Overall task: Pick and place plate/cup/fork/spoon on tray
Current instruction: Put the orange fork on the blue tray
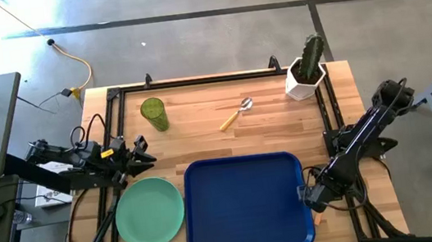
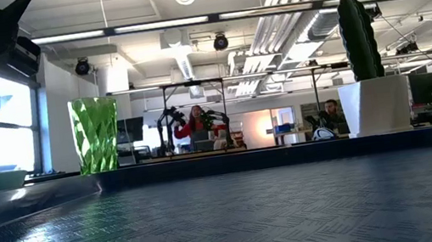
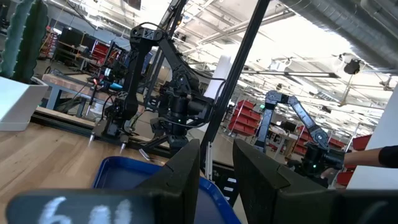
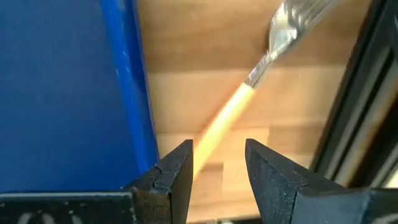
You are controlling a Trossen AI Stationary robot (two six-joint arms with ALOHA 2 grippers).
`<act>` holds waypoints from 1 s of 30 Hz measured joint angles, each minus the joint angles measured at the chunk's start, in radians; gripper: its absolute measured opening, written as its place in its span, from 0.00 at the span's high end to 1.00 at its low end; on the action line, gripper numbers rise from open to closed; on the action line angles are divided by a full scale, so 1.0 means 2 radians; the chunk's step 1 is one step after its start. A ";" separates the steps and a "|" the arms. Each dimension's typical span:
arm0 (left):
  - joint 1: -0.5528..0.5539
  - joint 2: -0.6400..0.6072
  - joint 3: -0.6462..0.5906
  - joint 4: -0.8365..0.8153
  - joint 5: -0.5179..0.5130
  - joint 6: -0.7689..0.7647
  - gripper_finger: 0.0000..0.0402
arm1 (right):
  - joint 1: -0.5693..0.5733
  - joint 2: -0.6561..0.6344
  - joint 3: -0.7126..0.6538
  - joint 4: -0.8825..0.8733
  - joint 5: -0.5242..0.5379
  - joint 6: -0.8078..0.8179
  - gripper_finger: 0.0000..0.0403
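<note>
The mint-green plate (image 1: pixel 150 213) lies flat on the table left of the dark-blue tray (image 1: pixel 247 204). The olive-green cup (image 1: pixel 153 115) stands upright at the far left and also shows in the low view (image 2: pixel 96 134). The spoon (image 1: pixel 237 114) lies on the wood beyond the tray. The fork (image 4: pixel 231 115) lies on the wood just right of the tray's right rim (image 4: pixel 127 81). My right gripper (image 4: pixel 219 163) is open low over the fork, one finger on either side of the orange handle's end. My left gripper (image 1: pixel 150 150) is open and empty beyond the plate.
A white pot with a cactus (image 1: pixel 305 73) stands at the far right corner. Black frame rails (image 1: pixel 332 115) run along the table's edges, one close beside the fork (image 4: pixel 348 93). People show in the room behind the table (image 2: pixel 197 124).
</note>
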 joint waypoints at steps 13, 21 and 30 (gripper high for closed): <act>0.000 0.000 0.000 0.017 0.000 0.000 0.78 | 0.019 0.002 0.000 -0.040 -0.008 0.004 0.66; 0.000 0.000 0.000 0.018 0.000 -0.001 0.78 | 0.019 0.002 0.000 -0.038 -0.002 0.005 0.66; 0.000 0.000 0.000 0.018 0.000 -0.001 0.78 | 0.018 0.043 -0.001 -0.012 -0.009 0.005 0.66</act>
